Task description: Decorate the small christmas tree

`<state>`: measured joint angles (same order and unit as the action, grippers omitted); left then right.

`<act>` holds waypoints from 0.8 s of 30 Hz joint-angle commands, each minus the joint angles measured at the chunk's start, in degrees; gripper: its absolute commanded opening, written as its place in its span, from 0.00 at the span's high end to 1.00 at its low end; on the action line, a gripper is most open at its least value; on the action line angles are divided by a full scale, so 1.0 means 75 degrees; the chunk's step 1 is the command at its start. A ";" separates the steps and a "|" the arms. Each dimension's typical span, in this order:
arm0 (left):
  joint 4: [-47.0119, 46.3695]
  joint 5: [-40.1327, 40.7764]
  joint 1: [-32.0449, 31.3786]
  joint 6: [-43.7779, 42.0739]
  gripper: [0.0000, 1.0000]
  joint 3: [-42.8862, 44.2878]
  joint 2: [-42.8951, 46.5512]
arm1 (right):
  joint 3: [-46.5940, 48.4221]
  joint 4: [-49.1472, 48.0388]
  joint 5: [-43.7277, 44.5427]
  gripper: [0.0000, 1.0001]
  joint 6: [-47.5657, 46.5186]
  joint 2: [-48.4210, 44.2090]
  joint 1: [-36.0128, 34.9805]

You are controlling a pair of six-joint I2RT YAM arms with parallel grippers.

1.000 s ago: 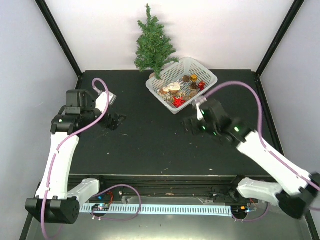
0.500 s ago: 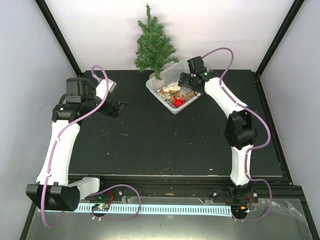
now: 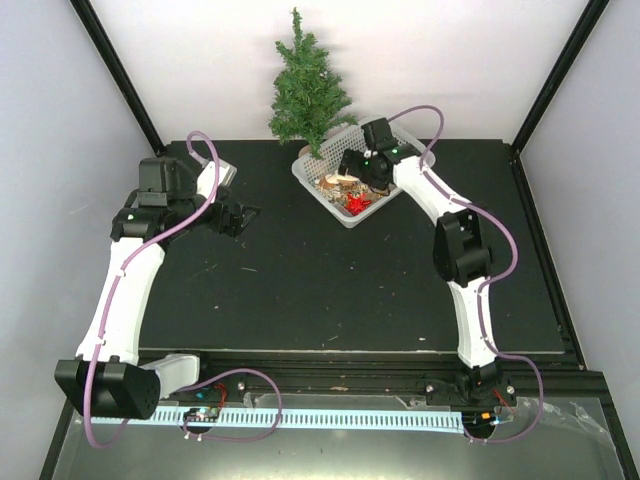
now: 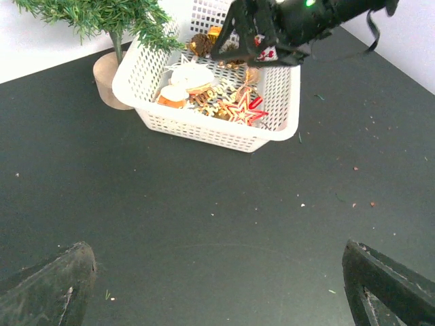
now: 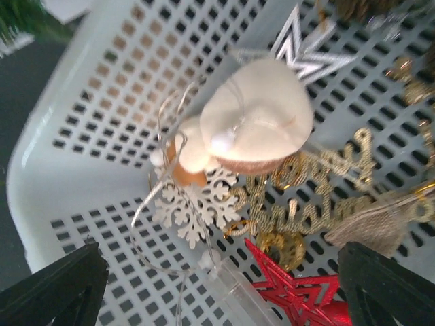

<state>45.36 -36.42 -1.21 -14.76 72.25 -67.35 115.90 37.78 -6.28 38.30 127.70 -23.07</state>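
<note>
Right gripper (image 5: pixel 224 285) hangs low over white basket (image 4: pixel 204 129), jaws spread wide, nothing held. It sits right above white snowflake (image 5: pixel 190 210) and red star (image 5: pixel 299 288), likely lining up to pick 1 ornament. Small christmas tree (image 3: pixel 308 85) stands at far edge of table (image 3: pixel 300 290), just left of basket, bare. Left gripper (image 4: pixel 217 285) released, empty, well apart at left, probably leaving room.

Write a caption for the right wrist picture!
Open right gripper hovers over a white basket holding a cream ornament, white snowflake, gold Christmas lettering and red star.
</note>
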 commanded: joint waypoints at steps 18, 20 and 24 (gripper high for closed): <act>-0.0033 -0.0380 -0.0037 -0.0010 0.01 -0.0062 0.0536 | -0.2194 -0.0246 0.0196 0.09 -0.0571 -0.0672 -0.0358; -0.0014 -0.0361 -0.0030 -0.0023 0.01 -0.0059 0.0547 | -0.2537 -0.0243 0.0415 0.09 -0.0652 -0.0916 -0.0358; -0.0011 -0.0368 -0.0030 0.0010 0.01 -0.0036 0.0575 | -0.3385 -0.0295 0.0893 0.09 -0.0843 -0.1623 -0.0352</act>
<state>45.39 -38.59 -1.21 -14.52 71.75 -64.23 94.67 35.92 -4.56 34.11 122.30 -25.91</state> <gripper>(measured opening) 0.990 0.910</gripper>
